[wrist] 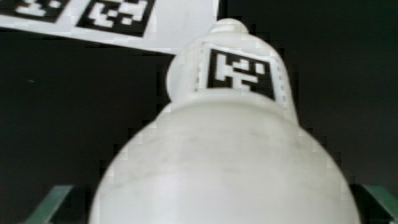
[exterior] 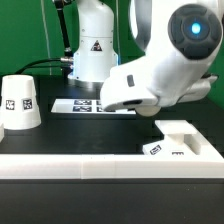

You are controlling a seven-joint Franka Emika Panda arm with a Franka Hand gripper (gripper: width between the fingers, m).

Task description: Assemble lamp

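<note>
Nearest, bulb [wrist: 222,150] shows round end; neck points toward marker board [wrist: 89,15].

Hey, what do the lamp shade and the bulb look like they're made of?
The shade: probably hard white plastic, matte; its surface looks even and opaque, without glare. The bulb: likely white plastic too, with a slightly grainy, dull finish in the wrist view, perhaps 3D-printed. Their black-and-white tags look flat, printed or stuck on.
</note>
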